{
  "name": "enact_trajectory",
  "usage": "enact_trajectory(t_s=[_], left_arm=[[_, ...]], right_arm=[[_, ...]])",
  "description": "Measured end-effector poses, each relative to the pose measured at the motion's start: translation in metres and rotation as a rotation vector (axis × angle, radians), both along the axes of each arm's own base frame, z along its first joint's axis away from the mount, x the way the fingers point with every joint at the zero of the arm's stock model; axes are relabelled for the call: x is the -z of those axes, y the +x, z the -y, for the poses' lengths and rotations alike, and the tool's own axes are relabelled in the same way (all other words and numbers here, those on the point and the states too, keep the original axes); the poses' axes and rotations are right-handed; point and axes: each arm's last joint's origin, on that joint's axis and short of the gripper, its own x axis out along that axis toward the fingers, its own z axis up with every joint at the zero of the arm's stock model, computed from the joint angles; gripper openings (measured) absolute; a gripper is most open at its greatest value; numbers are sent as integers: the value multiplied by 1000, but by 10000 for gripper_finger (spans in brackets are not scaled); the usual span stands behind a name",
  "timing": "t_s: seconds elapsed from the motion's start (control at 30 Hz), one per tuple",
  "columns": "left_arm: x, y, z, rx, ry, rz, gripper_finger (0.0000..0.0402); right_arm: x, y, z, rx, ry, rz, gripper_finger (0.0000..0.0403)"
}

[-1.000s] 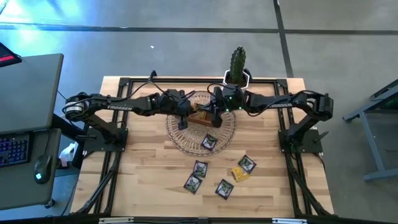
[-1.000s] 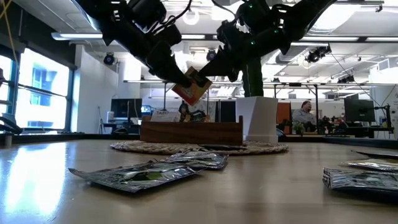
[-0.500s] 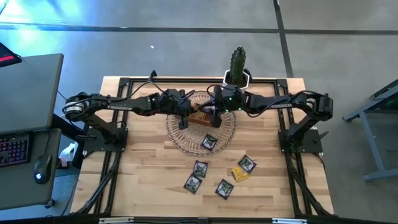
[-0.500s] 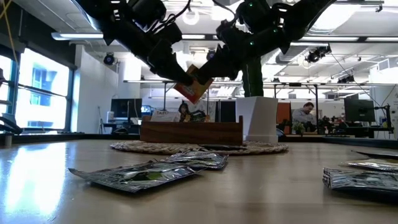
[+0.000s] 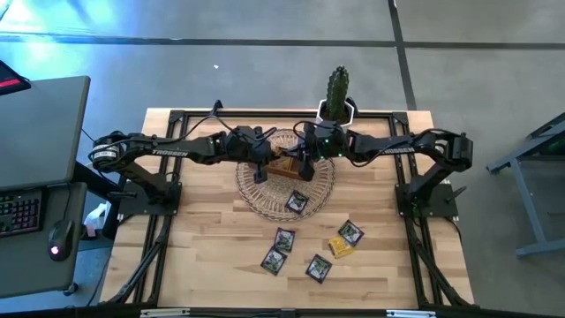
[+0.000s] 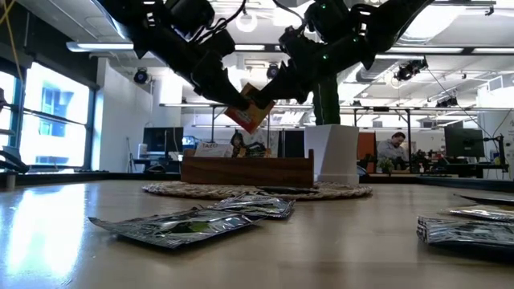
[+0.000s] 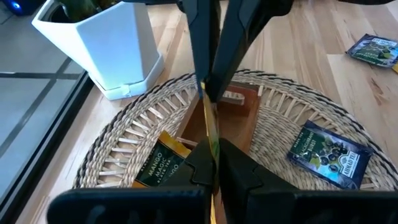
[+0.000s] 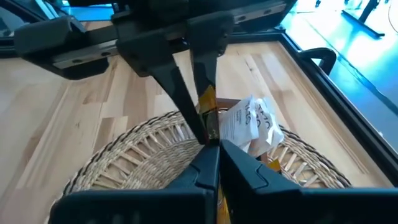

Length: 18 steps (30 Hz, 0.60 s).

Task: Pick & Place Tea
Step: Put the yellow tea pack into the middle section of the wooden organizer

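An orange tea packet (image 6: 250,111) hangs in the air over the brown wooden box (image 6: 247,170), which stands in the round wicker basket (image 5: 256,196). My left gripper (image 5: 262,166) and my right gripper (image 5: 300,162) meet over the basket, each shut on that packet from opposite sides. In the basket lie a yellow-and-black packet (image 7: 158,163), a dark blue packet (image 7: 326,152) and a white packet (image 8: 252,124). Several more packets (image 5: 282,240) lie flat on the near part of the table. My left gripper pinches the orange packet's upper left edge between its two fingers, slanting down from the table's left. The packet is lifted clear and tilted. My right gripper pinches the packet's opposite, upper right edge (image 8: 210,132) between its two fingers, slanting down from the table's right.
A cactus in a white pot (image 5: 338,99) stands at the far edge just behind the basket. Dark and yellow packets (image 5: 344,238) are scattered on the near middle of the table. Desks, screens and seated people show in the room beyond the table.
The left gripper has kept the orange packet at about the same height. Both arms have held nearly still over the last half second.
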Motion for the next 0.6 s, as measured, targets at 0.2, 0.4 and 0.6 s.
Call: enact_trajectory(t_s=[0.2, 0.4, 0.6], left_arm=[[0, 0, -1, -37, 21, -4, 44], [2, -2, -3, -142, 6, -29, 115], [5, -8, -4, -231, 10, -91, 171]], right_arm=[[0, 0, 0, 2, -2, 0, 4], [6, -3, 0, 43, 11, -70, 3], [9, -5, 1, 95, 33, -103, 2]])
